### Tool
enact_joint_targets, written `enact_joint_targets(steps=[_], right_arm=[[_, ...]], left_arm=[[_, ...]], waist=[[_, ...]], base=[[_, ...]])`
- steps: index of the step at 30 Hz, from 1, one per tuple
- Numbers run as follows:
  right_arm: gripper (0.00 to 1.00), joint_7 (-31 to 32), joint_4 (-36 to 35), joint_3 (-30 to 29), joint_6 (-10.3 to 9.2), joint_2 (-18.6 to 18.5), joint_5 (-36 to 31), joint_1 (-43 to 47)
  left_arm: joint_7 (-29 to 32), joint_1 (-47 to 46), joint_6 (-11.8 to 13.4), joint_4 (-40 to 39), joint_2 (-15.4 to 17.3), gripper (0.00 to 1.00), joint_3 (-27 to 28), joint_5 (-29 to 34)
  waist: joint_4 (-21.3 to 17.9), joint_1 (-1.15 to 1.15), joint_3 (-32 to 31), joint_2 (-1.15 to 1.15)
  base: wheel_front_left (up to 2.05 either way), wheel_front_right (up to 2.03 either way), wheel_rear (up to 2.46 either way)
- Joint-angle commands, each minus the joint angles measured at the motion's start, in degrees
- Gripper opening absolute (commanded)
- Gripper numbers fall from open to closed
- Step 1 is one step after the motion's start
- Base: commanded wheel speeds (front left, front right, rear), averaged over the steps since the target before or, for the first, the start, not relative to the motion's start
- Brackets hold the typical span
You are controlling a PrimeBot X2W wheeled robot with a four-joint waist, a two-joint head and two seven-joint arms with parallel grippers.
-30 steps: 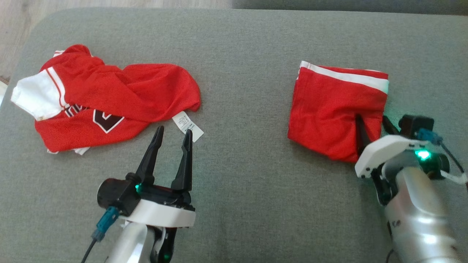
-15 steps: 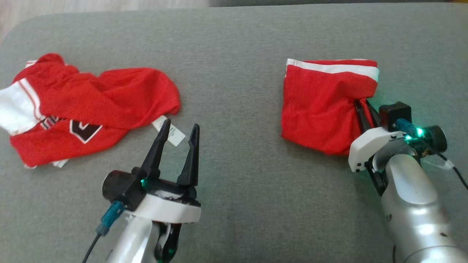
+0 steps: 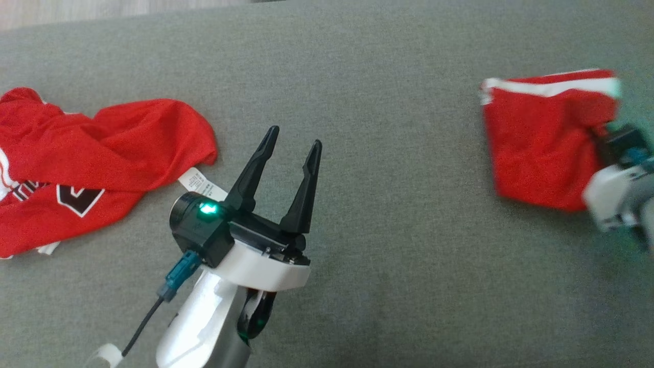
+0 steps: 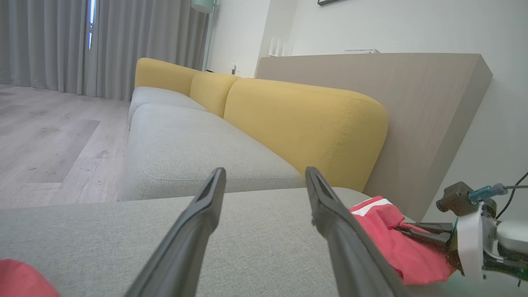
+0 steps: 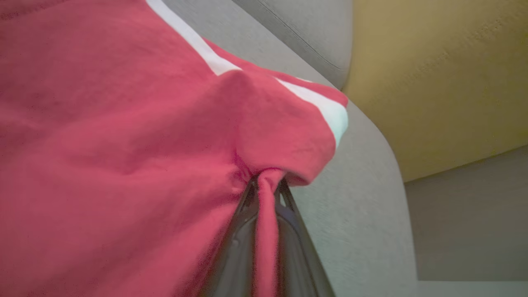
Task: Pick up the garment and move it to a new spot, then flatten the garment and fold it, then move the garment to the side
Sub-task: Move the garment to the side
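Note:
A folded red garment [image 3: 541, 138] with a white stripe along its far edge lies at the right of the grey cushion [image 3: 388, 76]. My right gripper [image 3: 602, 134], blurred in the head view, is shut on the garment's near right corner. In the right wrist view a pinch of the red garment [image 5: 123, 144] is bunched between the closed fingers of my right gripper [image 5: 266, 181]. My left gripper [image 3: 295, 138] hovers open over bare cushion near the middle, holding nothing. The left wrist view looks between the spread fingers of my left gripper [image 4: 265, 171] to the grey cushion and a yellow backrest.
A crumpled red jersey [image 3: 102, 148] with white trim and a white label [image 3: 196, 181] lies at the left. Yellow sofa backrests [image 4: 305, 119] and a wooden panel [image 4: 412, 103] rise behind the cushion. Wooden floor [image 4: 49, 136] lies to the far left.
My right gripper has shut on the folded garment's corner and dragged it to the right. My left gripper has moved right, away from the jersey's label. The head camera has also shifted.

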Motion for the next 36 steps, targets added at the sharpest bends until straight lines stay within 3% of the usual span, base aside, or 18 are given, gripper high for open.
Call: enact_joint_targets(steps=[1,5,9,19,20,21,29,36], right_arm=[[0.0,0.24,-1.0,1.02,0.37,-2.27,0.48,-1.47],[0.0,0.77,0.1,1.29,0.37,-8.11,1.88,-3.36],[0.0,1.34,0.83,0.27,0.37,-11.65,2.27,-4.86],[0.0,0.77,1.95,-4.04,0.37,-13.26,1.7,-6.96],[0.72,0.43,1.85,-4.51,0.37,-13.01,1.48,-6.96],[1.0,0.09,1.75,-5.22,0.37,-12.67,1.39,-6.97],[1.0,-3.04,-0.36,-9.11,0.37,-8.29,0.96,-6.78],[1.0,-6.09,-7.72,-10.87,0.37,1.74,4.9,-6.0]], left_arm=[[-0.28,-1.83,0.09,-2.02,0.33,1.0,1.55,-0.1],[-0.28,-2.27,0.09,-2.28,0.33,1.0,1.27,0.14],[-0.28,-2.59,0.09,-2.15,0.33,1.0,1.44,0.39],[-0.28,-2.91,0.09,-1.91,0.33,1.0,2.02,0.31],[-0.28,-2.78,0.09,-1.86,0.33,1.0,2.17,0.28],[-0.28,-2.6,0.09,-1.78,0.33,1.0,2.32,0.21],[-0.28,-0.81,0.09,-1.47,0.33,1.0,3.96,0.12],[-0.28,2.36,0.09,-1.78,0.33,1.0,7.47,0.8]], waist=[[-0.15,0.0,0.53,0.0],[0.02,0.0,1.74,0.0],[0.56,0.0,2.7,0.0],[2.61,0.0,3.57,0.0],[2.7,0.0,3.39,0.0],[2.72,0.0,3.13,0.0],[2.09,0.0,-0.44,0.0],[1.27,0.0,-5.48,0.0]], base=[[0.0,0.0,0.0],[0.0,0.0,0.0],[0.0,0.0,0.0],[0.0,0.0,0.0],[0.0,0.0,0.0],[0.0,0.0,0.0],[0.0,0.0,0.0],[0.0,0.0,0.0]])
